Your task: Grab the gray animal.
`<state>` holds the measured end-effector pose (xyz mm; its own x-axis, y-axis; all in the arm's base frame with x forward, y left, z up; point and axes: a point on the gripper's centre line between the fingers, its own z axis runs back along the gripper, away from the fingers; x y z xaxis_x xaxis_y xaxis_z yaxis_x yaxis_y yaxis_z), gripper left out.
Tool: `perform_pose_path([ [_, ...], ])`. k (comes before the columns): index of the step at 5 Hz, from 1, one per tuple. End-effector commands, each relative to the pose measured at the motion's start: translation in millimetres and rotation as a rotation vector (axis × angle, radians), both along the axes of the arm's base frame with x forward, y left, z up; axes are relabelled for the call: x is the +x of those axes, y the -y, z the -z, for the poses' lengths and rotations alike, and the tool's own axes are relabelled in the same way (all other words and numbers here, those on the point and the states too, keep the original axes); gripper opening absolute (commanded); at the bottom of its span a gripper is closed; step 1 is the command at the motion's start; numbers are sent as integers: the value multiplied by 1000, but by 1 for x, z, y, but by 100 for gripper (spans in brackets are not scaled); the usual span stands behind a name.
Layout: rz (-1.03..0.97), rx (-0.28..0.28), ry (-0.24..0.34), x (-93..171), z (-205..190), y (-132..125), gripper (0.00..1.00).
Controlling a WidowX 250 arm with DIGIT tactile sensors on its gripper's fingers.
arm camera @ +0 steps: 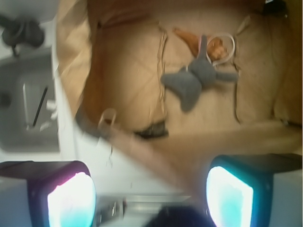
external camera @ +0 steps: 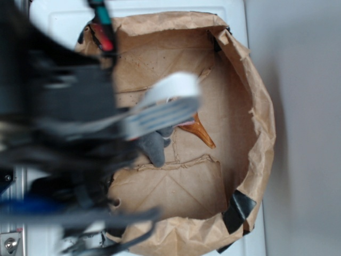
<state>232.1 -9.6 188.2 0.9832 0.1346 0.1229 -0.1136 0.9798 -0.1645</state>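
where the exterior view looks down, the gray animal (external camera: 153, 146) lies in the paper bag (external camera: 256, 106), half hidden under the arm. wrist view: end effector (arm camera: 150, 194) spread open, apart; soft, light toy (arm camera: 191, 81) touching the seashell (arm camera: 189, 40), so pinch its plump middle.

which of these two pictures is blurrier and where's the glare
Exterior view: the arm is a dark motion smear, hiding most of the gray animal. Wrist view: softly blurred throughout, and the fingers glow washed-out cyan-white; gray animal and seashell remain recognizable.
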Motion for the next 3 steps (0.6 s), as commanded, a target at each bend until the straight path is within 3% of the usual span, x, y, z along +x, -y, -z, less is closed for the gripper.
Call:
perform_pose_path([
  [1, -189, -74, 41, 37, 30, -3, 100],
  [3, -222, -66, 44, 45, 41, 3, 100],
])
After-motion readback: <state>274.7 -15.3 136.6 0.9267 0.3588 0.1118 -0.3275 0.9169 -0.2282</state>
